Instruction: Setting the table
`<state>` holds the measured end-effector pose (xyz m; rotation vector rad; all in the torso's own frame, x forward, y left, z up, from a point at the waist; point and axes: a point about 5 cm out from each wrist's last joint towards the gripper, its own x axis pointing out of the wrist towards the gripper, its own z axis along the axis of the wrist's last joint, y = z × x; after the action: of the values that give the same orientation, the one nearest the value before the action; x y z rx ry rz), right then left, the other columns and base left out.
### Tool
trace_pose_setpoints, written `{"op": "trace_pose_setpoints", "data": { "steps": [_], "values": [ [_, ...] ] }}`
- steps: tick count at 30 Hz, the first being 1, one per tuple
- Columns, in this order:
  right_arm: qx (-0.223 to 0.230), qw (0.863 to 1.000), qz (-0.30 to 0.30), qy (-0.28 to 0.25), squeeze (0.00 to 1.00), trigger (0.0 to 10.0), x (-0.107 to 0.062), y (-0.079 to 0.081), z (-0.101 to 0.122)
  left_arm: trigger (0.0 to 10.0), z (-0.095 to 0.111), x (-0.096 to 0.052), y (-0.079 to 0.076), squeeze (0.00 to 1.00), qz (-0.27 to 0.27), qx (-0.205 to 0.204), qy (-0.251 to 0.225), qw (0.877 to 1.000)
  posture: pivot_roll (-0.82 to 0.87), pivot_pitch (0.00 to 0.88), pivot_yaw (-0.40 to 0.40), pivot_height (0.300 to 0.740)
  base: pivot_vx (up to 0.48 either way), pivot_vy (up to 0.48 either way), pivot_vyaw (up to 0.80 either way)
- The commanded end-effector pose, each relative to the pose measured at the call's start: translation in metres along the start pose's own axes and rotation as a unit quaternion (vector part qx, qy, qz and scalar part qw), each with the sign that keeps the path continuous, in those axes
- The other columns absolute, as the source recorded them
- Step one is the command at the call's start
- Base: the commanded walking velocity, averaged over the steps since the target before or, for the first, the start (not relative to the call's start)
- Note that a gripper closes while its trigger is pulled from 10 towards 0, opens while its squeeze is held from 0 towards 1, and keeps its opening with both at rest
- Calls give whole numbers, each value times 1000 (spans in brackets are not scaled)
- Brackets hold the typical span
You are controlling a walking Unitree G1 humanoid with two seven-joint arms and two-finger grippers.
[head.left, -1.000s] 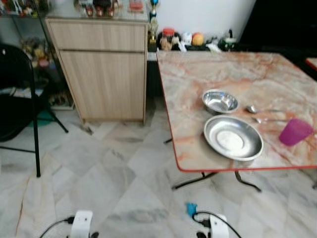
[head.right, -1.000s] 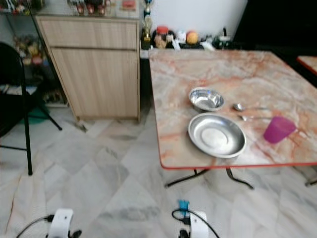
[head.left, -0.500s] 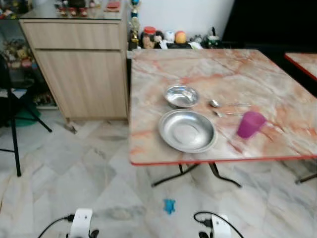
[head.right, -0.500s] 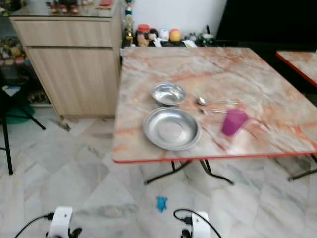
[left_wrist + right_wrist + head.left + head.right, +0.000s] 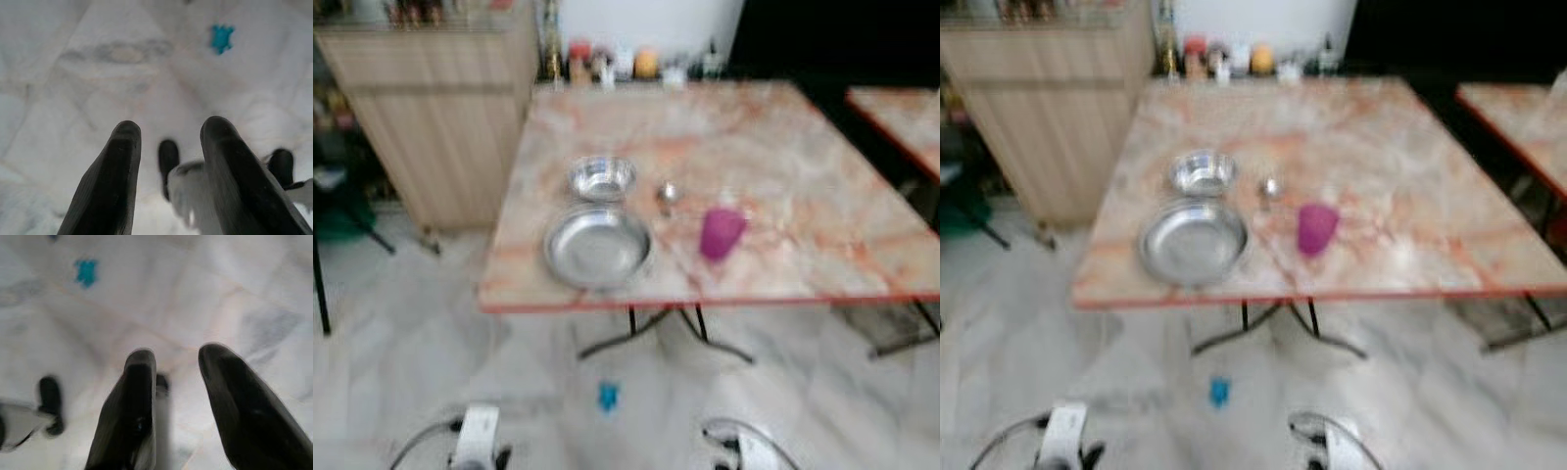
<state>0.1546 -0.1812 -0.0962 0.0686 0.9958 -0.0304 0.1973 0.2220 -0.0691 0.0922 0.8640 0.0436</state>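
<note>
Left eye view is blurred: a pink marble-patterned table [image 5: 783,196] is seen well ahead of both grippers, bearing a wide round steel plate [image 5: 597,247], a small steel bowl [image 5: 602,177] just behind it, and a purple plastic cup [image 5: 721,232] nearby. The left gripper [image 5: 168,161] and right gripper [image 5: 176,387] are held apart-fingered and empty above pale marble floor [image 5: 73,88], with a small blue object [image 5: 222,37] lying ahead of them.

Ahead of me a wooden cabinet [image 5: 421,117] stands left; a blue scrap [image 5: 607,396] lies on the marble floor [image 5: 391,362].
</note>
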Motion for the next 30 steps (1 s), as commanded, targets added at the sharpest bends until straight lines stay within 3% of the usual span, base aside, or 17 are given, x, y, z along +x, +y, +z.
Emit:
{"op": "trace_pose_setpoints", "data": {
  "steps": [1,8,10,14,15,16,19,20,21,22,24,25,26,27,28,30],
  "values": [
    [3,1000,11,-3,0,10000,1,9,2,10000,11,-1,17,0,30,-4,-28,999,141,0,-53,740,0,0,0],
    [4,1000,13,-4,0,10000,2,11,4,10000,31,-3,34,0,65,-14,-88,994,139,0,-49,740,0,0,0],
    [4,1000,13,-5,0,10000,2,11,4,10000,46,-7,48,0,105,-5,-135,985,137,0,-49,740,0,0,0],
    [4,1000,12,-4,0,10000,2,11,4,10000,56,-13,64,0,161,13,-167,973,142,0,-51,740,0,0,0],
    [2,1000,12,-3,0,10000,2,11,4,10000,66,-22,84,0,230,15,-202,952,147,0,-57,740,0,0,0],
    [0,1000,12,-2,0,10000,2,10,3,10000,75,-29,95,0,266,17,-232,935,150,0,-60,740,0,0,0],
    [-1,1000,13,-2,0,10000,2,10,3,10000,101,-41,103,0,291,46,-300,907,150,0,-64,740,0,0,0],
    [-1,1000,13,-2,0,10000,2,10,3,10000,101,-41,103,0,291,46,-300,907,150,0,-64,740,0,0,0],
    [-1,1000,14,-3,0,10000,2,11,4,10000,127,-49,104,0,286,47,-358,888,149,0,-64,740,0,0,0],
    [-1,1000,15,-5,0,10000,2,11,4,10000,142,-53,101,0,276,50,-391,877,150,0,-65,740,0,0,0],
    [-1,1000,15,-7,0,10000,2,11,5,10000,160,-59,96,0,263,56,-426,864,152,0,-66,740,0,0,0],
    [0,1000,15,-9,0,10000,2,12,7,10000,184,-65,83,0,224,54,-469,853,151,0,-66,740,0,0,0],
    [0,1000,15,-9,0,10000,2,12,7,10000,184,-65,83,0,224,54,-469,853,151,0,-66,740,0,0,0],
    [1,1000,16,-14,0,10000,3,13,9,10000,212,-73,66,0,171,43,-512,841,148,0,-66,740,0,0,0],
    [2,1000,16,-16,0,10000,3,14,10,10000,218,-75,61,0,158,40,-521,838,148,0,-66,740,0,0,0],
    [2,1000,17,-18,0,10000,3,15,11,10000,242,-82,30,0,71,50,-549,831,142,0,-62,740,0,0,0]
  ]
}}
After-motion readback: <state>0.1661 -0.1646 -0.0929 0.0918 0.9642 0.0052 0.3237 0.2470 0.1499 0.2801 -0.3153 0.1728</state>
